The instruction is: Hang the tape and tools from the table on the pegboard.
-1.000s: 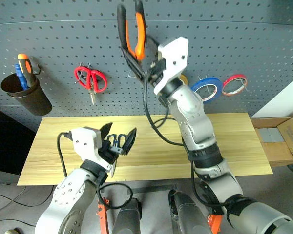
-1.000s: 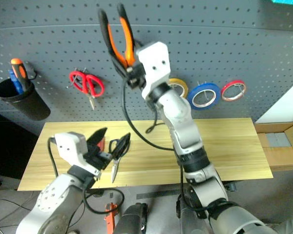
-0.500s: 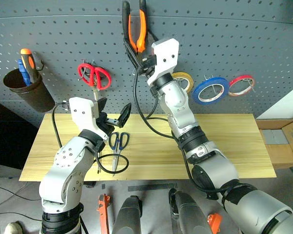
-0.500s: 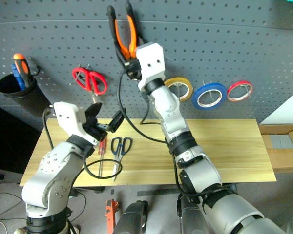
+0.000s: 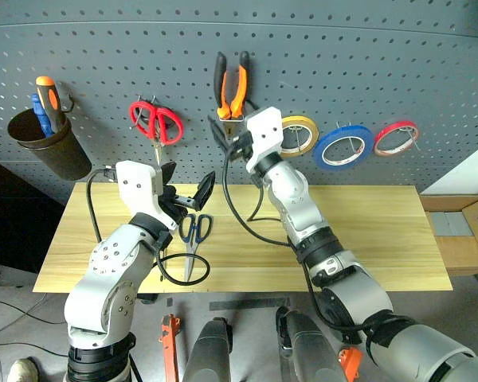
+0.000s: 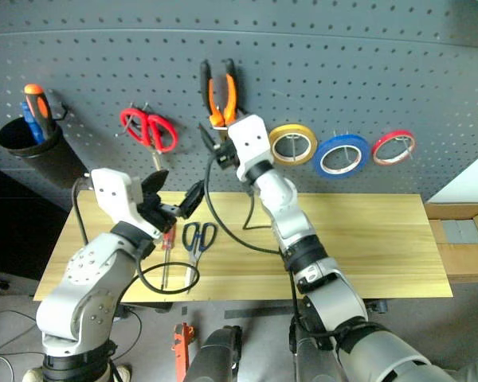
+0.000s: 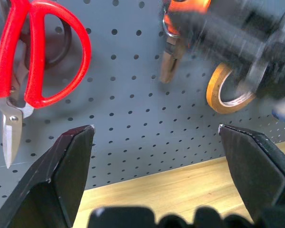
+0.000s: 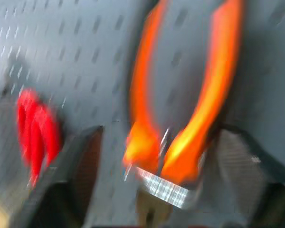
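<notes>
**Pliers on the pegboard, scissors and screwdriver on the table**

The orange-and-black pliers hang handles-up on a hook of the dark grey pegboard, upper centre of the head view. Just below them sits the right gripper; in its wrist view the black fingers stand spread to either side of the pliers' head, apart from the handles, so it is open and grips nothing. To the right on the pegboard hang a yellow tape roll, the blue tape and a thin red roll. To the left hang red-handled scissors and a dark cup holding an orange-handled screwdriver.

The left gripper hovers at centre left above the table, its fingers wide apart and empty. On the table below it lie the dark-handled scissors and, just beside them on the left, the red-handled screwdriver.
</notes>
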Controlling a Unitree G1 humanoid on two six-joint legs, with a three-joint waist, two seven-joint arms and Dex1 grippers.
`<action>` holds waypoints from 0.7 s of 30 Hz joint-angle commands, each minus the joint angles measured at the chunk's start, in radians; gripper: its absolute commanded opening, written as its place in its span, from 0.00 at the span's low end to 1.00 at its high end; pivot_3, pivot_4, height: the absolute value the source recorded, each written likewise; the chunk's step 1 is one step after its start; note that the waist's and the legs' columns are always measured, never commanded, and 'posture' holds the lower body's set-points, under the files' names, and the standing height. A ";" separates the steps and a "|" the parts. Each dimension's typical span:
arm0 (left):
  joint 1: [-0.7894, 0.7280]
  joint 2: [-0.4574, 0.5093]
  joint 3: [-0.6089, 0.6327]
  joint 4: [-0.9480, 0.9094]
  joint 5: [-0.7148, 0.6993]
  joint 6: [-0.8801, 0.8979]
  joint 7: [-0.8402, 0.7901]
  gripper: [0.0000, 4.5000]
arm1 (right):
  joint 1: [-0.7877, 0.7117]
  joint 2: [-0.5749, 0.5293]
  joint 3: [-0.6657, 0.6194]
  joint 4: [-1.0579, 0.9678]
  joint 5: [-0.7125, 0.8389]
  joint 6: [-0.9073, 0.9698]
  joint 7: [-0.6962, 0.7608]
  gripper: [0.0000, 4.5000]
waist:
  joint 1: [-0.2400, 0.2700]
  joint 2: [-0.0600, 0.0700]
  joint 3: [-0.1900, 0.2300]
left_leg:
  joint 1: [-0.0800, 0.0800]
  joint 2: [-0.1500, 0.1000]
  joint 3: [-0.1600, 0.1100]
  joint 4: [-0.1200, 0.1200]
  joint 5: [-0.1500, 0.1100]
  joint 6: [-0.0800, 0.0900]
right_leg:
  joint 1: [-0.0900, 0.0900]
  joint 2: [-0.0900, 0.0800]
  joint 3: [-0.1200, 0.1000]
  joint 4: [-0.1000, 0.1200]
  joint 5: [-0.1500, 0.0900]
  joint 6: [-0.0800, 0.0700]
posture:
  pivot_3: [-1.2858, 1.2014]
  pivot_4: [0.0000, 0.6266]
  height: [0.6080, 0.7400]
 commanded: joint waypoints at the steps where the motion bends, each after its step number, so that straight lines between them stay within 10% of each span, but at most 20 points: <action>1: -0.008 -0.004 -0.002 -0.022 0.003 -0.015 0.002 1.00 | -0.007 0.006 -0.005 -0.067 -0.008 0.010 -0.019 1.00 | 0.000 0.000 0.000 | 0.000 0.000 0.000 0.000 0.000 0.000 | 0.000 0.000 0.000 0.000 0.000 0.000 | 0.59 0.52 1.00; 21: 0.238 -0.097 -0.098 0.151 0.253 0.081 0.220 1.00 | 0.530 -0.380 0.173 -0.855 0.237 0.521 0.532 1.00 | -0.003 0.000 0.001 | 0.002 -0.001 -0.001 0.001 0.000 0.000 | 0.006 -0.001 -0.003 -0.003 0.000 0.001 | 0.56 0.52 1.00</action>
